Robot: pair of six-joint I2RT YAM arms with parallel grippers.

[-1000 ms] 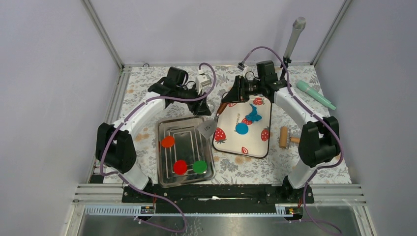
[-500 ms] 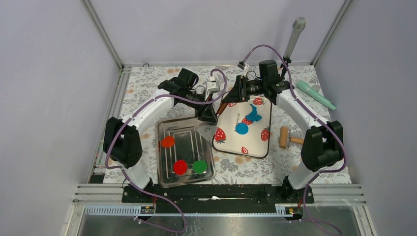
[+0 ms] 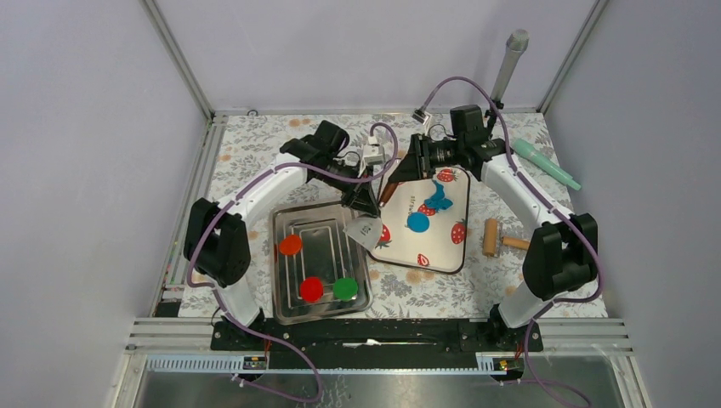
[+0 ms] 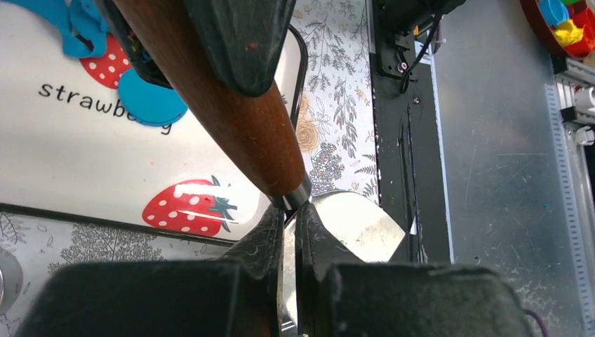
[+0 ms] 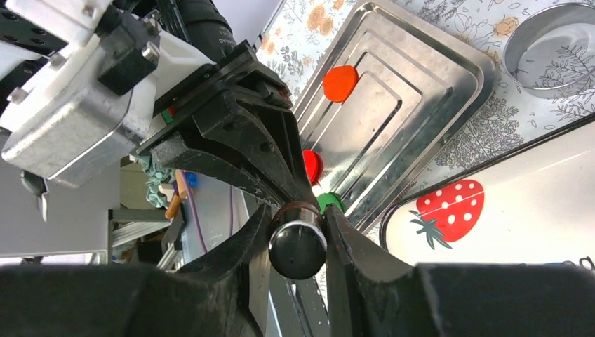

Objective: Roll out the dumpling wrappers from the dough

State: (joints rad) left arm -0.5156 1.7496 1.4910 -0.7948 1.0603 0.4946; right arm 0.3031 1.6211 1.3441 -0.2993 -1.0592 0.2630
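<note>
Left wrist view: the left gripper is pinched shut on the thin metal neck of the spatula, right where the wooden handle meets the blade. The handle slants up from there into the right gripper, whose fingers clamp its rounded end from both sides. From above, the two grippers meet between the trays, and the blade hangs over the left edge of the strawberry tray. The dough lies on that tray: a round blue disc near the middle and a ragged blue piece just beyond it. To the left, the metal tray holds an orange disc, a red disc and a green disc. A rolling pin lies on the table just right of the strawberry tray.
</note>
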